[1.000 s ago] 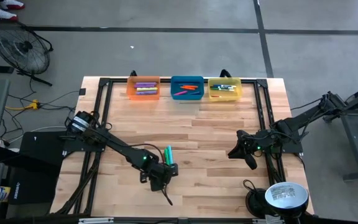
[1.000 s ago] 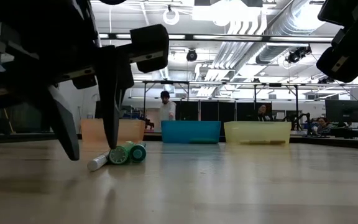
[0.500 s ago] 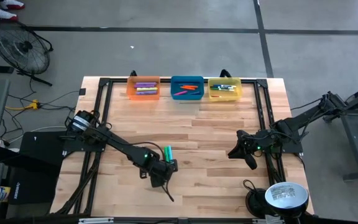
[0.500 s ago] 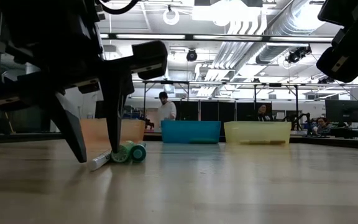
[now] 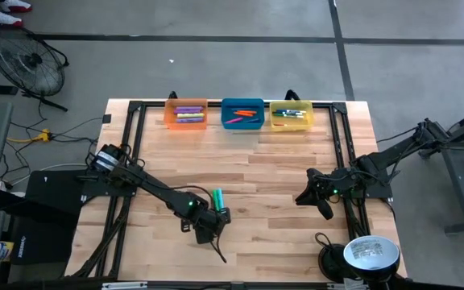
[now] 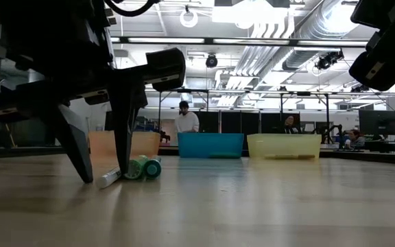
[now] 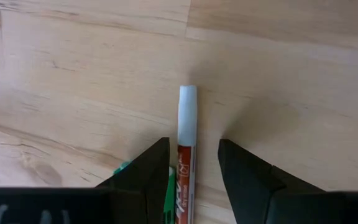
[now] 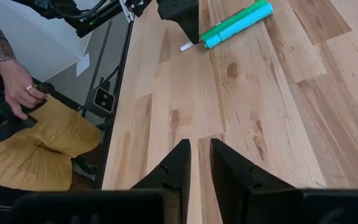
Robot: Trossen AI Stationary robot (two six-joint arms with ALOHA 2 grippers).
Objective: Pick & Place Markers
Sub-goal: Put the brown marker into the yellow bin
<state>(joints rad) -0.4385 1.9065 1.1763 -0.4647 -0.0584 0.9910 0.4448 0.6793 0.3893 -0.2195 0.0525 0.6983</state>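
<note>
The left gripper [image 5: 210,228] sits low at the lower centre-left of the high view, fingers [image 7: 151,171] spread either side of a red marker [image 7: 186,155] with a white cap that lies on the table [image 5: 280,161]; whether the pads touch it, I cannot tell. Green markers [image 5: 218,198] lie just beside it. The right gripper [image 5: 308,200] hangs at centre right, fingers narrow and empty. More markers fill the orange bin [image 5: 185,113], blue bin [image 5: 242,114] and yellow bin [image 5: 291,115] along the top edge.
</note>
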